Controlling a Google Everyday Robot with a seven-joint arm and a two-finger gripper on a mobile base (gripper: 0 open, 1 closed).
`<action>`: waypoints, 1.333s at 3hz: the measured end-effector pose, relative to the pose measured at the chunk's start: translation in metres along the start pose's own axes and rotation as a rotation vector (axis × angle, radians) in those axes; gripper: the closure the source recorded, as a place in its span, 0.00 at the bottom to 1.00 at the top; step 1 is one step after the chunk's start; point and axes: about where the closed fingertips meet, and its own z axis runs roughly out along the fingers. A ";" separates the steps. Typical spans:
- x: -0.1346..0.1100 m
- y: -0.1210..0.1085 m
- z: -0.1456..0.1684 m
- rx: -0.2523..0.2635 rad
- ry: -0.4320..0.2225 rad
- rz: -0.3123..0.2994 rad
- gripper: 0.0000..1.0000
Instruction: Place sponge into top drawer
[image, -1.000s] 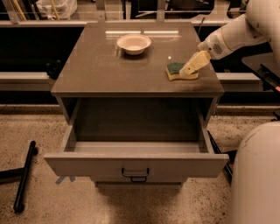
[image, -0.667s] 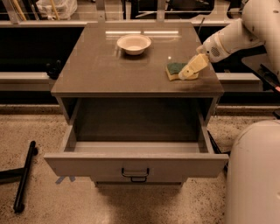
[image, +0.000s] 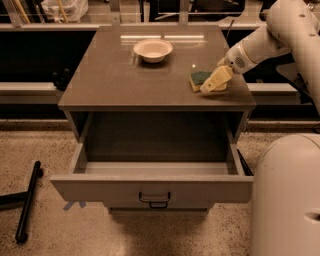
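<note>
Camera view: arm (image: 260, 44) slants down (from the right), jaws at sponge (image: 199, 78).

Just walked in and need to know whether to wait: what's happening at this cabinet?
The robot's arm has its end effector down at the sponge, which lies on the cabinet top near its right-hand edge in the camera view. The top drawer stands pulled open; the sponge is not yet in it. A white bowl sits farther back.
</note>
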 end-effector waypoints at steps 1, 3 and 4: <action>0.004 0.002 0.005 -0.007 0.001 0.006 0.41; -0.010 0.025 -0.038 0.058 -0.067 -0.096 0.89; -0.030 0.074 -0.075 0.067 -0.084 -0.200 1.00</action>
